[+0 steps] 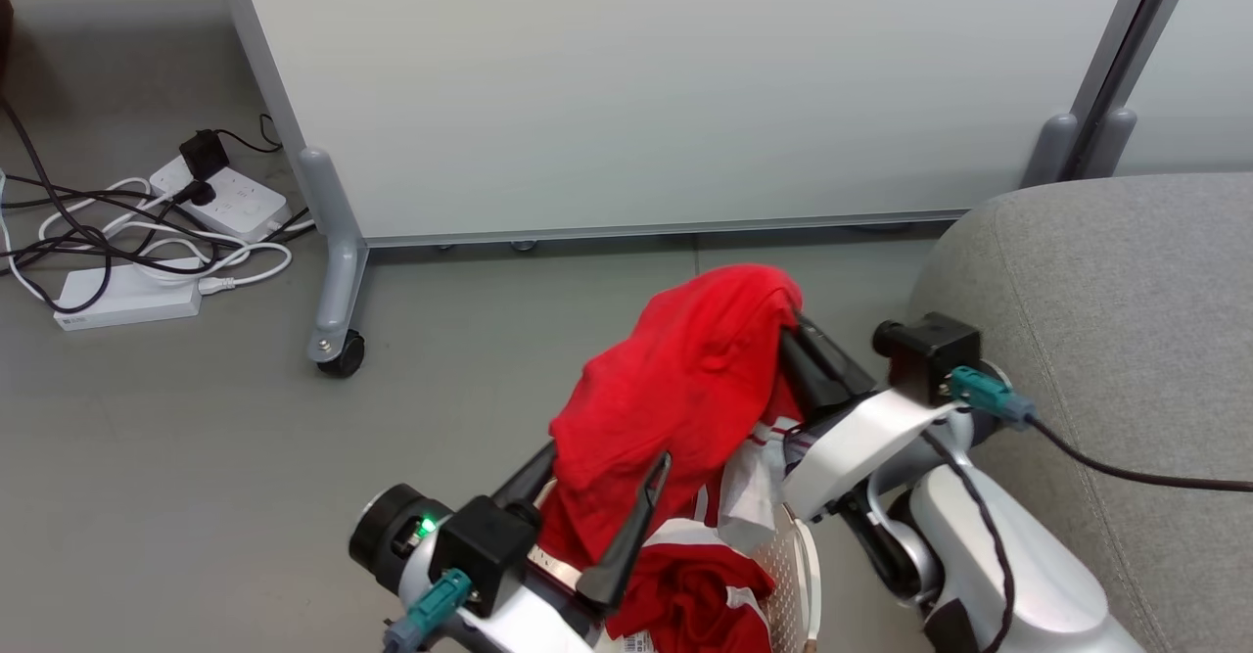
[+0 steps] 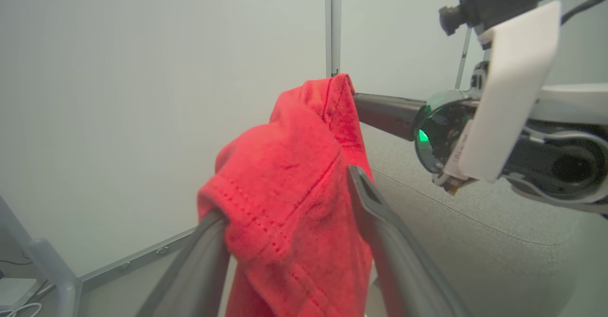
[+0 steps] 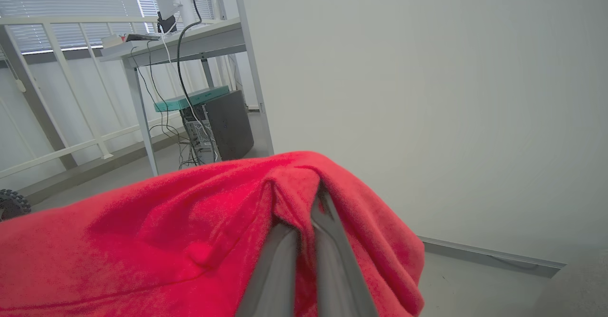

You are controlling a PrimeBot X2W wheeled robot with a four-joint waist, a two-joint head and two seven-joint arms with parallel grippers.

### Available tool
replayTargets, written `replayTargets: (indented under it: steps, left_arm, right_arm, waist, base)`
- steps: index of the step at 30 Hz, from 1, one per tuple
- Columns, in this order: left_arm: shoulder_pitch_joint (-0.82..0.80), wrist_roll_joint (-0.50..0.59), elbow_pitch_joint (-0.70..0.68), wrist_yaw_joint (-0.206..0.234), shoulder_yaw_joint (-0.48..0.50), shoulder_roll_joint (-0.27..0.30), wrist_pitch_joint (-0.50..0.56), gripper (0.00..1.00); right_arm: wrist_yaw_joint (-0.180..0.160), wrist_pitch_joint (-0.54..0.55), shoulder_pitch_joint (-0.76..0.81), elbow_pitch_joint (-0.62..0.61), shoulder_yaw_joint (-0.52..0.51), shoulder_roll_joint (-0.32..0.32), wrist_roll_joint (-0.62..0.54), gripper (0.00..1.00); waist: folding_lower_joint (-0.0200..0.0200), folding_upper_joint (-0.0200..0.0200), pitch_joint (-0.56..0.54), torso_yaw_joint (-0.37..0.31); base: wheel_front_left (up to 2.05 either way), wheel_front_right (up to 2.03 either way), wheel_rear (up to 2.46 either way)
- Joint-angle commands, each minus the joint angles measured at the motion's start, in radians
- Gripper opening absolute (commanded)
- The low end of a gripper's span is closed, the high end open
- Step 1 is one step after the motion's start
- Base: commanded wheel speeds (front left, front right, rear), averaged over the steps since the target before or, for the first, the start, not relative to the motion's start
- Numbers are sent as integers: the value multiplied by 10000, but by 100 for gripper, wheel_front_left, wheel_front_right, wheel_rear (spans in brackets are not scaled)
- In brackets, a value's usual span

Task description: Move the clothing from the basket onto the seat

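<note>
Left gripper (image 1: 607, 457) gapes wide, the clothing (image 1: 675, 379) draped between its fingers, its peak pinched tight by the right gripper (image 3: 314, 202) above the basket (image 1: 798, 555); the seat (image 1: 1126, 291) lies just right of that nearer pincer.

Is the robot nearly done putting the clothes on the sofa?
Not yet. Nothing lies on the sofa part in view. The right gripper pinches a red garment lifted above the basket, the open left gripper straddling it. More red clothes wait in the basket.
</note>
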Motion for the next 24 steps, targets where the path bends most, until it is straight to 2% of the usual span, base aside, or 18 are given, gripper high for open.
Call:
replayTargets:
  steps: [1, 13, 20, 24]
  left_arm:
    - [122, -35, 42, -62, -37, 57, 37, 100]
    - [42, -16, 348, -368, -497, 142, 100, 100]
    - [-148, 6, 274, -428, -589, 158, 54, 100]
    - [-171, 40, 118, -422, -587, 272, 97, 100]
  right_arm:
    - [16, -63, 92, -13, -120, -82, -76, 0]
    - [16, 108, 451, -184, -1447, -362, -448, 0]
    - [16, 229, 570, -257, -1623, -273, -526, 0]
    - [16, 293, 524, -247, -1674, -241, -540, 0]
  waist:
    - [0, 0, 9, -5]
    - [0, 0, 188, -431]
    - [0, 0, 362, -916]
    - [0, 0, 542, -1438]
  base:
    - [0, 0, 0]
    - [0, 0, 0]
    - [0, 0, 0]
    - [0, 0, 0]
